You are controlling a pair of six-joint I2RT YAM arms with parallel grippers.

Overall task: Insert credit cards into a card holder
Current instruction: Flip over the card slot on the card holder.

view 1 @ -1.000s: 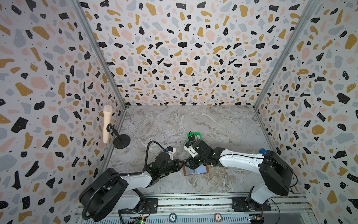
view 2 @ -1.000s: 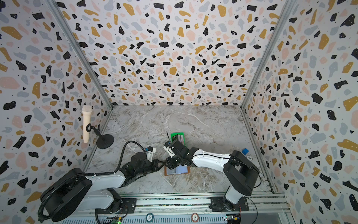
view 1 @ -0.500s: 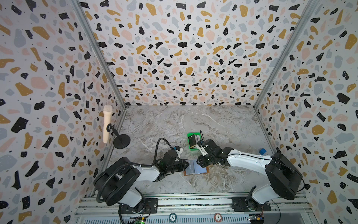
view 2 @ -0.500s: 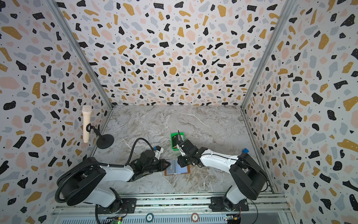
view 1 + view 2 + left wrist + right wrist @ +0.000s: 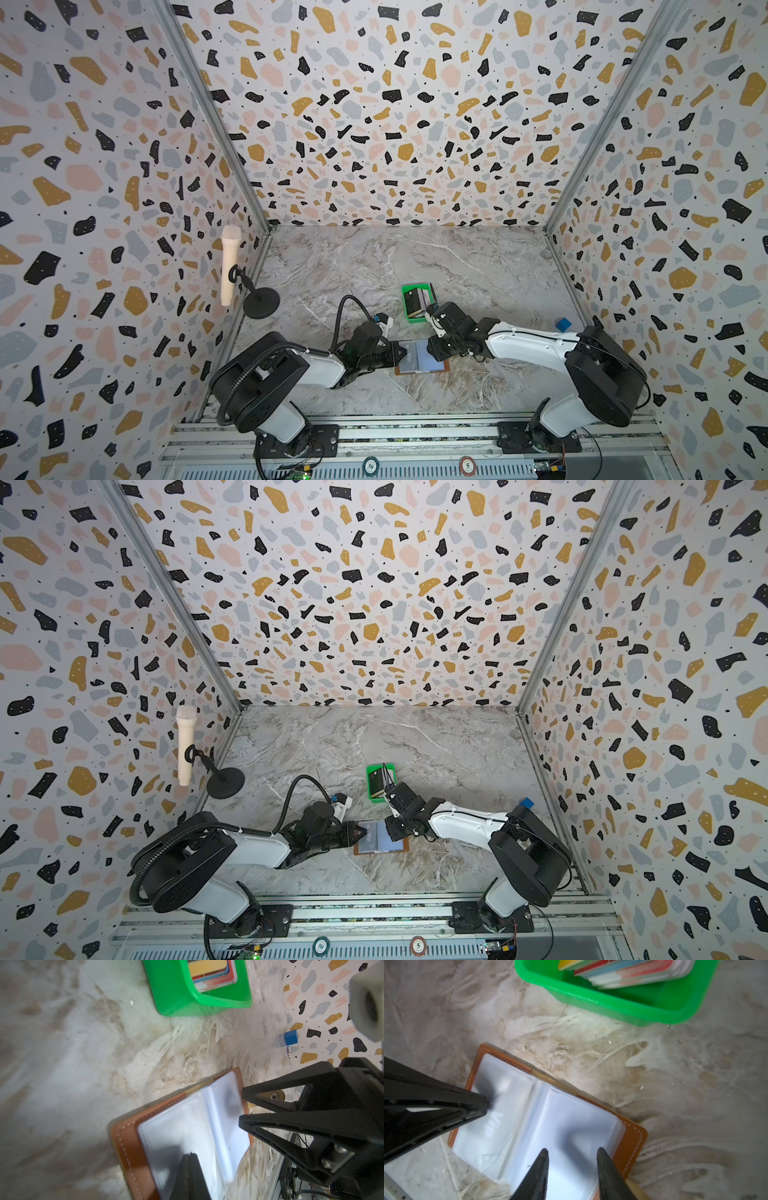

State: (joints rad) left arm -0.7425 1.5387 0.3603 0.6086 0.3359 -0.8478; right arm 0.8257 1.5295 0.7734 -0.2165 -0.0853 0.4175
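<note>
The tan leather card holder (image 5: 422,359) (image 5: 380,839) lies open on the marble floor, its clear sleeves (image 5: 542,1118) facing up. My left gripper (image 5: 400,353) (image 5: 190,1154) is shut, and its tip presses on the holder's left page. Over the right page my right gripper (image 5: 432,351) (image 5: 572,1150) stands open with nothing between its fingers. In the left wrist view the holder (image 5: 128,1147) shows with the right gripper (image 5: 241,1107) at its far edge. The credit cards (image 5: 415,301) (image 5: 209,972) (image 5: 633,972) sit stacked in the green tray (image 5: 409,318) (image 5: 176,997) (image 5: 612,1005) just behind the holder.
A microphone on a round black stand (image 5: 230,266) is at the left wall. A small blue cube (image 5: 563,324) (image 5: 291,1037) lies near the right wall. Terrazzo walls enclose the marble floor on three sides, and a metal rail runs along the front.
My right gripper has moved right from the holder's left part to its right page, uncovering the tray. The left arm has changed pose while its tip stayed at the holder's left page.
</note>
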